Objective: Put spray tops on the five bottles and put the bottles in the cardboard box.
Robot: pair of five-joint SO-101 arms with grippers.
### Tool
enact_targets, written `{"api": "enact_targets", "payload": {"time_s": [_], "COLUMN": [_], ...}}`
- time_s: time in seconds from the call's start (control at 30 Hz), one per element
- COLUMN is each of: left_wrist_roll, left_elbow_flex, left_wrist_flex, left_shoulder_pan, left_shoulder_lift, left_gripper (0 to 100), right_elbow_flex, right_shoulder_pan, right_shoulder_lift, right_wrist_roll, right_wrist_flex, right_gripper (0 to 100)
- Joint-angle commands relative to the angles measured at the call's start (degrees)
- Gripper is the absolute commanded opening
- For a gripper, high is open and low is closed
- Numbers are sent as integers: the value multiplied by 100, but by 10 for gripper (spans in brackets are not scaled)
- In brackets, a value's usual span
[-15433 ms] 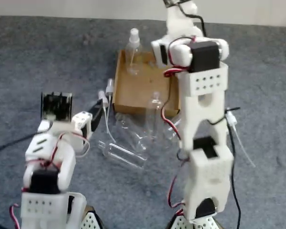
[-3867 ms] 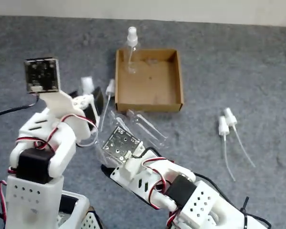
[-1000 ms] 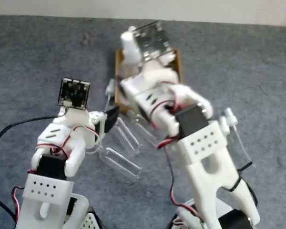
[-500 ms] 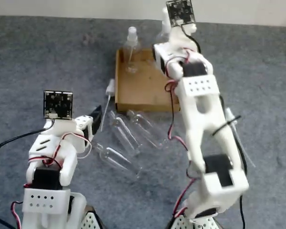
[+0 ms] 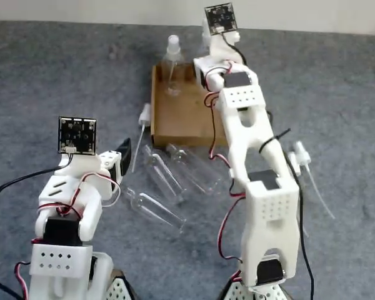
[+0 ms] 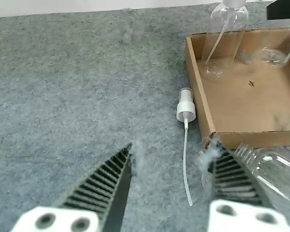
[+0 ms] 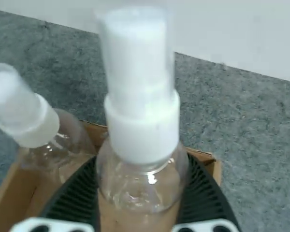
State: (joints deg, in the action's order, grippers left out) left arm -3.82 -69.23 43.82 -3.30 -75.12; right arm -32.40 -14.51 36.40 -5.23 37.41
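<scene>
The cardboard box (image 5: 159, 122) lies on the grey carpet with one capped bottle (image 5: 173, 65) standing in its far left corner. My right gripper (image 7: 140, 193) is shut on a second clear bottle with a white spray top (image 7: 137, 121), upright over the box's far right part; its base (image 6: 273, 54) is low inside the box. The standing bottle (image 7: 24, 116) is just beside it. My left gripper (image 6: 169, 188) hangs open above the carpet in front of the box, with a loose spray top (image 6: 185, 104) lying beyond its fingers. Three uncapped bottles (image 5: 175, 178) lie in front of the box.
Two more spray tops (image 5: 298, 155) with long tubes lie on the carpet right of the right arm (image 5: 262, 181). That arm stretches over the box's right side. One lying bottle's neck (image 6: 268, 171) is close to the left gripper's finger (image 6: 232, 176).
The right arm has swung from the box's front to its far right part, carrying the capped bottle. The left arm has come down slightly.
</scene>
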Motion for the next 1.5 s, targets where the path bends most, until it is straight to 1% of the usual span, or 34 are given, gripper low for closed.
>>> {"api": "enact_targets", "payload": {"time_s": [0.0, 0.33, 0.57, 0.63, 0.7, 0.8, 0.87, 1.3, 1.47], "left_wrist_roll": [53, 53, 53, 53, 53, 53, 53, 53, 53], "left_elbow_flex": [22, 22, 22, 22, 22, 22, 22, 22, 22], "left_wrist_flex": [-211, -211, -211, -211, -211, -211, -211, -211, -211], "left_shoulder_pan": [-48, -48, -48, -48, -48, -48, -48, -48, -48], "left_shoulder_lift": [22, 22, 22, 22, 22, 22, 22, 22, 22], "left_gripper": [185, 185, 185, 185, 185, 185, 185, 185, 185], "right_elbow_flex": [-822, -1895, -2000, -2000, -2000, -2000, -2000, -2009, -2448], "right_shoulder_pan": [84, 84, 75, 66, 57, 48, 48, 48, 48], "right_shoulder_lift": [198, 1314, 1455, 1455, 1455, 1446, 1446, 1437, 1446], "right_wrist_roll": [185, 202, 167, 167, 167, 167, 167, 202, 202], "right_wrist_flex": [-154, -136, -92, 119, 321, 347, 356, 356, 576], "right_gripper": [3, 3, 5, 31, 82, 143, 166, 262, 285]}}
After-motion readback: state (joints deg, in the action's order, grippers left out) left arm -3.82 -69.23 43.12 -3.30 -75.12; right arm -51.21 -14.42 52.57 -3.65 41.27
